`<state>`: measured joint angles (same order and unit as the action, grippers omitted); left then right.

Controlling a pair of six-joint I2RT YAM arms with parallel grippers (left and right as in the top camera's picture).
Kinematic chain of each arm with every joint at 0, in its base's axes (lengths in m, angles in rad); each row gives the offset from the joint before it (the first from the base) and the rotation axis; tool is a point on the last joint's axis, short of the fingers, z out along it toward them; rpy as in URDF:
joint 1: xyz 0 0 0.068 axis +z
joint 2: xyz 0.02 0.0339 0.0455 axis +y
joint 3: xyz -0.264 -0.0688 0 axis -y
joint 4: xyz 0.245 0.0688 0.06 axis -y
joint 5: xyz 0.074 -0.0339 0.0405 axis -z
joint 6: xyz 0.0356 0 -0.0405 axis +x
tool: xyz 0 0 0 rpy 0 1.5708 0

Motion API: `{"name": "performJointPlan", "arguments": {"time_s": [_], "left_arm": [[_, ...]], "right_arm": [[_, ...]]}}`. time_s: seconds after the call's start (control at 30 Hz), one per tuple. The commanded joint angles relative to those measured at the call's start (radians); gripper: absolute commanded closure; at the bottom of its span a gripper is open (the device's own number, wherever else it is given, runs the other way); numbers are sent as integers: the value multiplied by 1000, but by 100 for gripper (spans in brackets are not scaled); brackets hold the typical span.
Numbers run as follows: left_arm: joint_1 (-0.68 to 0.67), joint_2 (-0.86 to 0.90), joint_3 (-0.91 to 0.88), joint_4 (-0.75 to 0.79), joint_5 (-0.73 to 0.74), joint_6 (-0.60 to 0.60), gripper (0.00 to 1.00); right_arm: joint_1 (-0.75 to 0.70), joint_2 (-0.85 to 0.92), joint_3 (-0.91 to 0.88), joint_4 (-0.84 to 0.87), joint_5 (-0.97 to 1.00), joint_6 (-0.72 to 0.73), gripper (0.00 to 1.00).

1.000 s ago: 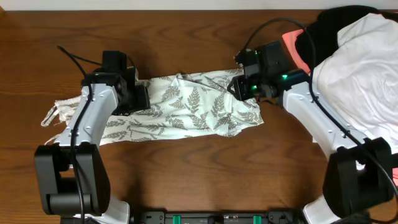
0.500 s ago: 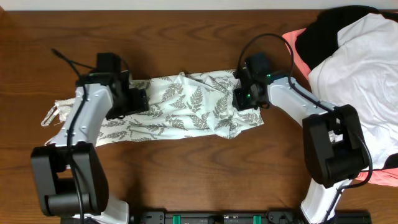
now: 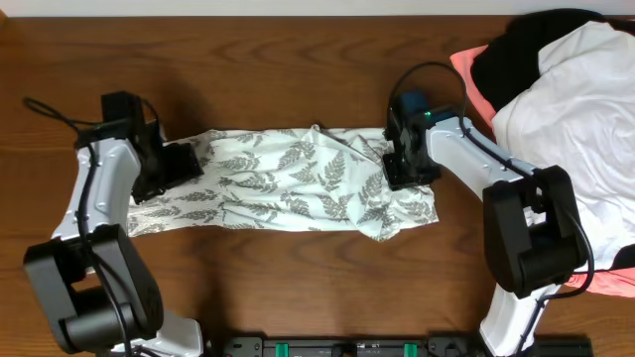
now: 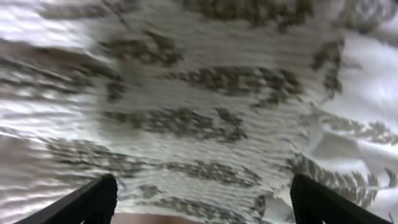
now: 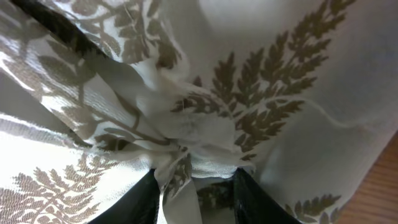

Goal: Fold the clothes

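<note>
The fern-print clothes point(image 3: 288, 183) lie stretched in a long band across the middle of the table point(image 3: 298, 59), the right hand point(image 3: 405, 171) part open around a bunched fold at the right end, while the left hand point(image 3: 171, 164) sits at the left end, fingers point(image 4: 93, 200) spread wide over the cloth.

no readable text, no labels, no numbers — anywhere
</note>
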<state>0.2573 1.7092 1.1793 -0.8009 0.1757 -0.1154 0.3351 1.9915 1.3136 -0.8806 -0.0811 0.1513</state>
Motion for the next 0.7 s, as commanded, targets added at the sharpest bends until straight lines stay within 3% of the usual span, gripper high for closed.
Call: {"name": "performJointPlan", "arguments": {"time_s": [0.0,0.23,0.67], "left_arm": [[31,11,1,21,-29,-9,11],[107,11,1,54,-157,-10,7],[252,19,0,63,-161,-28,7]], "right_arm": [[-3,69,-51,-18,66,20,62],[-3,69,-51,-12,66,20,61],[-3,69,-51,-3,66,20,61]]}}
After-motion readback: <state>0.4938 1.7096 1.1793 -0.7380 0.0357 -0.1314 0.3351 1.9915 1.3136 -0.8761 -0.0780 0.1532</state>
